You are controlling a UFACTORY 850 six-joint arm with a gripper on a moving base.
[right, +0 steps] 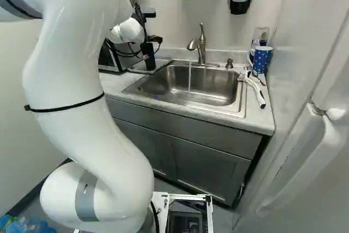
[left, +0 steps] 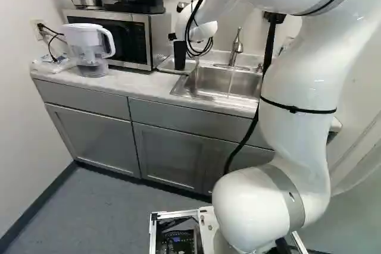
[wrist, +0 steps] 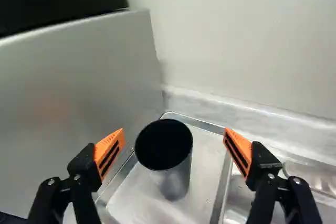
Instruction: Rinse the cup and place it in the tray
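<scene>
Because the tap [right: 202, 47] was running into the sink [right: 212, 85], the setup looked meant for rinsing, with the stream [right: 190, 75] falling inside the basin, clear of the cup [wrist: 176, 179]. The cup stood upright, mouth up, in the metal tray [wrist: 202, 187] beside the sink, on the microwave [left: 134, 40] side. The gripper [wrist: 174, 129] had its jaws wide apart, one on each side of the cup, neither touching; nothing clamped. Straddling like that made sense either for a grasp or just after letting go; can't tell which, nor whether the cup was rinsed. If rinsed, placement looked good, and the next move called for backing off straight, jaws wide, so the cup wouldn't get dragged. If unrinsed, jaws had to close evenly on the wall, then lift over the tray rim towards the sink. Main risk: the microwave stood close on the side away from the sink, so a finger could scrape it; a tall, narrow cup could tip if nudged. Blue mug [right: 263, 57] and white-handled brush [right: 255, 90] sat at the sink's far side from the tray, well out of the way, so likely not needed.
</scene>
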